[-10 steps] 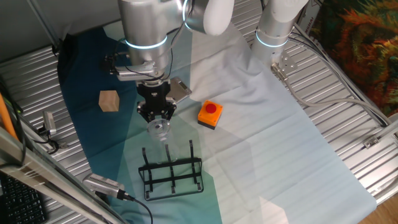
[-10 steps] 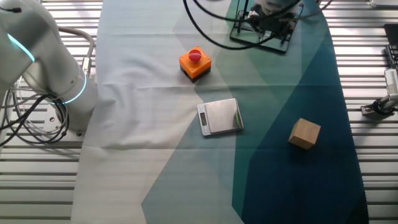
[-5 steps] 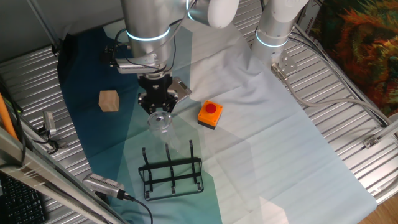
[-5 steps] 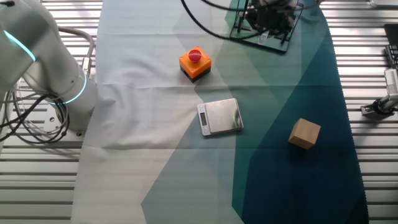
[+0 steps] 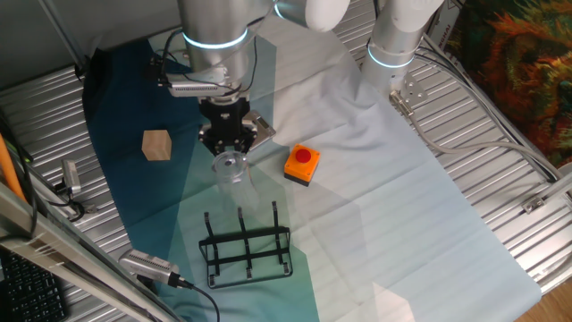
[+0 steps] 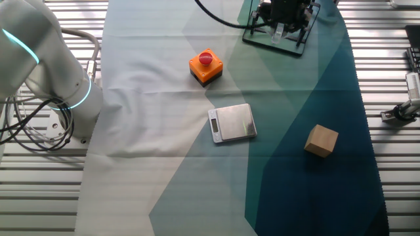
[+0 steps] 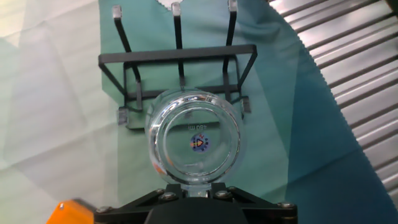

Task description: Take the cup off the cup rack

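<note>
The cup is clear glass and hangs below my gripper, which is shut on it, well above the cloth. The black wire cup rack stands on the cloth nearer the camera, apart from the cup, its prongs bare. Seen from the hand, the cup fills the middle with its round base facing the camera. My gripper holds it at the bottom edge, and the rack lies beyond it. From the other fixed camera, my gripper hovers over the rack at the top edge.
An orange button box sits right of the gripper and a tan wooden cube to its left. A small digital weighing scale lies mid-table. A second arm's base stands at the back. Ribbed metal borders the cloth.
My gripper has risen and drawn back from the rack with the cup in it. The gap between cup and prongs has widened.
</note>
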Motion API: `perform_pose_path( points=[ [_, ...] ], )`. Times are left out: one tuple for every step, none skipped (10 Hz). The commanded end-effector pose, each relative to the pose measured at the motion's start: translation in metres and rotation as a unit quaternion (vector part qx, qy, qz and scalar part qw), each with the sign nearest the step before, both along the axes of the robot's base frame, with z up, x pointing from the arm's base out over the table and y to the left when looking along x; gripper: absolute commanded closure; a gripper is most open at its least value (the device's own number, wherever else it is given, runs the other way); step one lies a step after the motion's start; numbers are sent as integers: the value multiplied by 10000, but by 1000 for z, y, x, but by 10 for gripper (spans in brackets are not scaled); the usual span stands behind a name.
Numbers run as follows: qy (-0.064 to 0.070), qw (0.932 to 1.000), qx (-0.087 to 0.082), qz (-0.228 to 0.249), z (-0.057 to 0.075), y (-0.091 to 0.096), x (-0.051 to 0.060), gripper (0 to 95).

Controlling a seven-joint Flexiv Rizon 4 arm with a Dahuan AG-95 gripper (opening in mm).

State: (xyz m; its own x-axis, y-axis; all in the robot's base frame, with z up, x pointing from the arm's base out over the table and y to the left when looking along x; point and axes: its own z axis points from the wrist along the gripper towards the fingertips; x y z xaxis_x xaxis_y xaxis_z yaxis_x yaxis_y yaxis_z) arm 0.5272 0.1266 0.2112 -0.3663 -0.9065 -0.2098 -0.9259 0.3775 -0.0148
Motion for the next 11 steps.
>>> perform_pose_path(
  points=[
    [47, 10000, -62, 30, 4, -11, -4, 950],
    [65, 9998, -152, 57, 6, -19, -8, 950],
    [84, 9997, -232, 83, 7, -27, -12, 950],
    [96, 9994, -318, 101, 7, -35, -17, 950],
    [114, 9990, -415, 87, 5, -43, -22, 950],
    [115, 9986, -518, 78, 3, -48, -25, 950],
    [116, 9976, -677, 76, 1, -55, -31, 950],
    [109, 9968, -790, 52, -2, -59, -33, 950],
    [109, 9959, -893, 52, -8, -66, -34, 950],
    [107, 9956, -930, 85, -15, -72, -33, 950],
    [114, 9952, -967, 82, -19, -77, -31, 950]
  ],
)
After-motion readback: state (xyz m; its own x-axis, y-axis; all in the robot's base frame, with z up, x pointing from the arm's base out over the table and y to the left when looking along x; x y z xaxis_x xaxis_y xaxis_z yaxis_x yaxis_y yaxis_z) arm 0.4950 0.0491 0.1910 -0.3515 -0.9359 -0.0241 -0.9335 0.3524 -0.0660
